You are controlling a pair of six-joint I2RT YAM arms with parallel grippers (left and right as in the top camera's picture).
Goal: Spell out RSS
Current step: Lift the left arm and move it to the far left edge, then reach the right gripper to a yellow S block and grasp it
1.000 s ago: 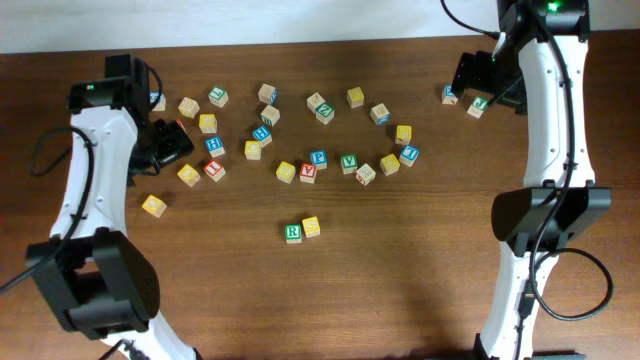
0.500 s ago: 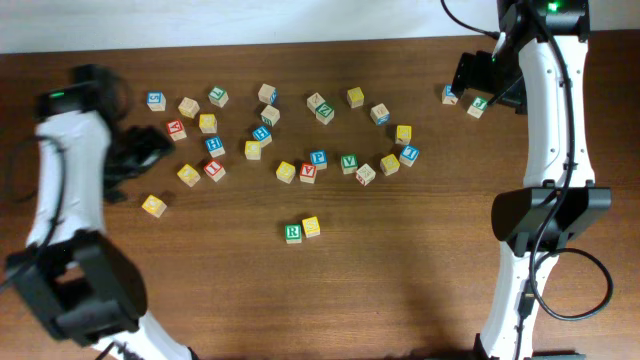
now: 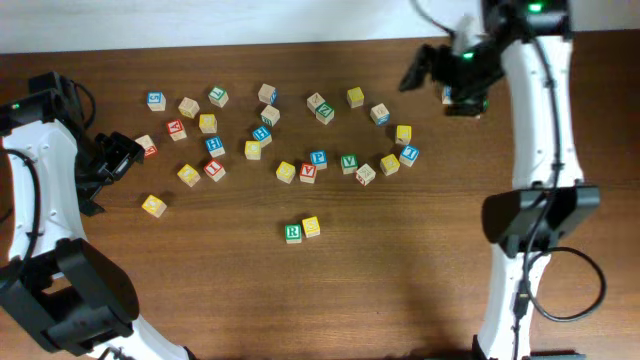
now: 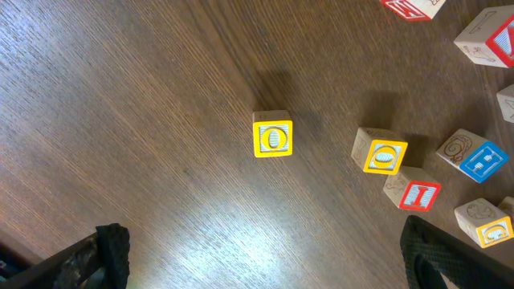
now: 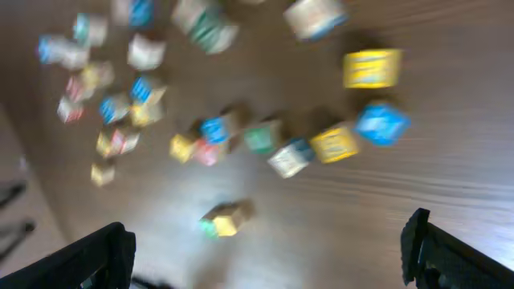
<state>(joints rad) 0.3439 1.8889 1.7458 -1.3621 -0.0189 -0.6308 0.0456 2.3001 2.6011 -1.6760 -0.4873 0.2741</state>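
R cube (image 3: 292, 233) and yellow cube (image 3: 311, 227) are touching, mid-width near the middle of the table, unmoved. The row runs left to right, R face up. Left gripper (image 4: 269, 249) is spread and empty, now nearer the left edge. Right gripper (image 5: 269, 245) is spread and empty, shifted left from the far-right corner.

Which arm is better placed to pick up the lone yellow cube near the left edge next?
Left. The left gripper hangs open near the lone yellow cube, which sits centred in its wrist view. The right gripper is far across, at the back right.
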